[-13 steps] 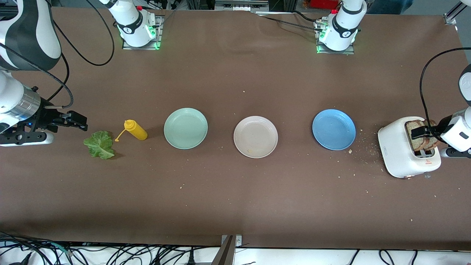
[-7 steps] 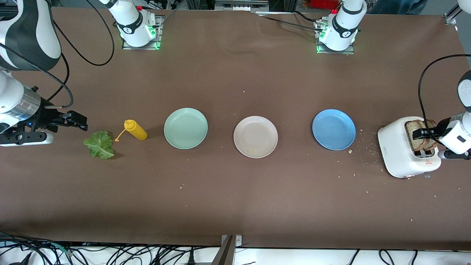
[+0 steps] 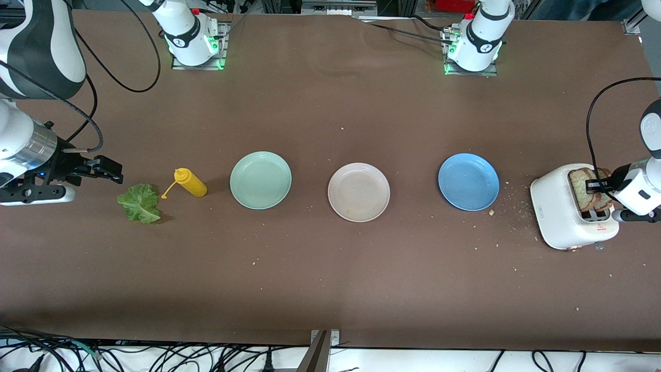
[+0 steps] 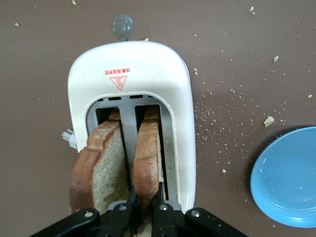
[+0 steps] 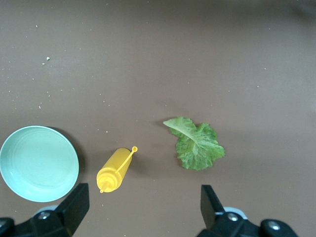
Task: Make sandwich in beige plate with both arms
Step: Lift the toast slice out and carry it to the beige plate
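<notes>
— What sort of place is this?
— A robotics lab: two white arm bases with green lights point(image 3: 193, 39) bolted along the brown paper-covered counter point(image 3: 330, 279), tangled black cables point(image 3: 155, 356) below its near edge.

Markings check: white toaster point(image 4: 129, 98) carries a red triangular warning sign w/ a row of small red marks above it, on top face at one end; chars too small to read. Same red triangle shows on toaster in front view. A small dark mark on toaster's side, illegible. No other readable text, brand or nos.
</notes>
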